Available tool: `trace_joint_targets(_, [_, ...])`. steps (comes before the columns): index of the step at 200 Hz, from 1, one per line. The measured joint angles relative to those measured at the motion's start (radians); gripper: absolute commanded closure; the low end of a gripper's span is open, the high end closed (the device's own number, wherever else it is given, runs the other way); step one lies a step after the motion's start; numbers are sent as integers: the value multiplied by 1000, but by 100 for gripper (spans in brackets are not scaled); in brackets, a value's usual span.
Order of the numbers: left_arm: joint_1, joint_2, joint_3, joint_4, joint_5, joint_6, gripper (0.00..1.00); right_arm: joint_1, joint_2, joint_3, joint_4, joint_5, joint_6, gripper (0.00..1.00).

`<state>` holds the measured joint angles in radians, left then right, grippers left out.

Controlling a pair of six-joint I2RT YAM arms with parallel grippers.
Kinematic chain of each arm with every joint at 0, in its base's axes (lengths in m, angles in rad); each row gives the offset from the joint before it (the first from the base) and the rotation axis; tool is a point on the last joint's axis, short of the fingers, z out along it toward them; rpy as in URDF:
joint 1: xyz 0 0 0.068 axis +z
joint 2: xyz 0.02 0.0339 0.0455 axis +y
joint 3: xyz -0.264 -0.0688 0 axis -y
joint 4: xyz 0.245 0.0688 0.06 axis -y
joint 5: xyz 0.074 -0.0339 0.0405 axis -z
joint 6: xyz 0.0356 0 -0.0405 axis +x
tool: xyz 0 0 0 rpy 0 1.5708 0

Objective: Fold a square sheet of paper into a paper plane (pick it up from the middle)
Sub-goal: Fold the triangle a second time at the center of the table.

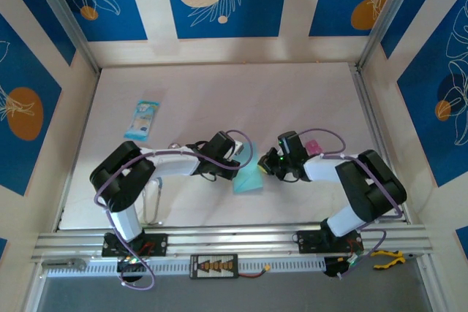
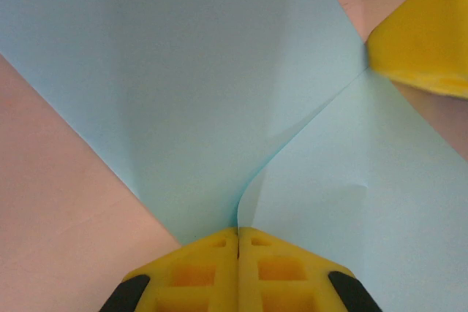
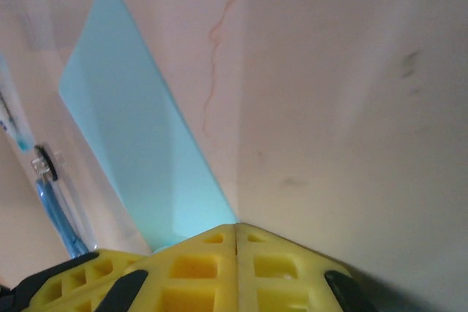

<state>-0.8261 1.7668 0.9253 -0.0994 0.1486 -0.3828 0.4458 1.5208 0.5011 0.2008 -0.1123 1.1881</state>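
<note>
Looking down from above, I find the square sheet of paper (image 1: pixel 248 180) on the table (image 1: pixel 219 93), toward its near side and directly between the two arms; the left gripper (image 2: pixel 238 233) is fully closed, its yellow tips pinching the sheet where a raised fold begins; that fold runs from it straight across to the right gripper (image 3: pixel 236 229), likewise closed with the sheet's edge caught in its tips; neither arm is nearer, so I judge the coming crease turns on this shared line.
</note>
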Motion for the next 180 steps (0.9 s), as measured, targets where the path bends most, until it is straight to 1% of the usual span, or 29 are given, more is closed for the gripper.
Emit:
trace_joint_targets(30, [0, 0, 0, -2, 0, 0, 99, -7, -80, -15, -32, 31, -18, 99])
trace_joint_targets(47, [0, 0, 0, -2, 0, 0, 99, 2, -132, -16, -30, 21, -39, 98])
trace_joint_targets(64, [0, 0, 0, -2, 0, 0, 99, 19, -148, -11, -26, -10, -55, 99])
trace_joint_targets(96, [0, 0, 0, -2, 0, 0, 99, 70, -91, 13, -11, -74, -62, 99])
trace_joint_targets(124, [0, 0, 0, -3, 0, 0, 99, 101, -17, 34, 9, -98, -61, 100])
trace_joint_targets(180, [0, 0, 0, -3, 0, 0, 98, 105, 55, 40, 6, -93, -62, 100])
